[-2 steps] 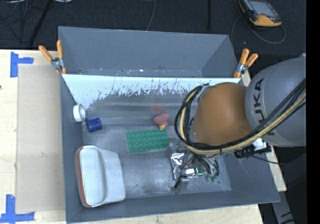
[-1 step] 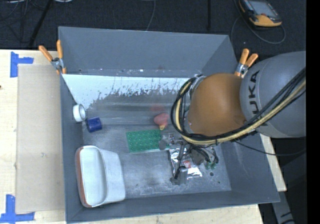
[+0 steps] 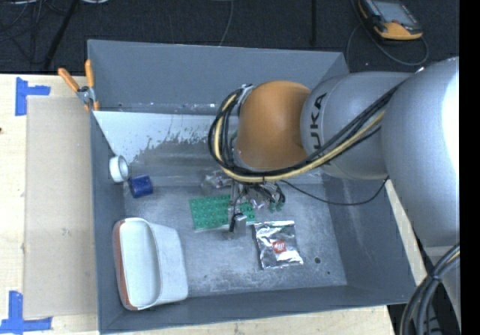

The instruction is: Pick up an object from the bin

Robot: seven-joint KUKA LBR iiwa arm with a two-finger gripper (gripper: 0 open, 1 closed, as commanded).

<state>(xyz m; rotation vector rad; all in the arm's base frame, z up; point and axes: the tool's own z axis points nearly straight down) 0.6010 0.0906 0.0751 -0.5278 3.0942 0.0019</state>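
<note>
Grey metal bin (image 3: 330, 251), floor scuffed pale, contents sparse and lying apart, so nothing crowds a pick. Grey arm (image 3: 360, 131) enters from the right, its orange-capped wrist low over mid-floor. White rounded plastic tray (image 3: 146, 262) sits in the front-left corner. Flat green circuit board (image 3: 207, 212) lies mid-floor. The gripper (image 3: 238, 215) is at its right edge; contact unclear, and I cannot tell if it is open or closed. The board lies flat, so I judge an edge approach sensible. Crinkled silver foil packet (image 3: 277, 245) lies just beside the gripper. Small blue cylinder (image 3: 140, 186) and white cap (image 3: 118, 168) lie near the left wall.
</note>
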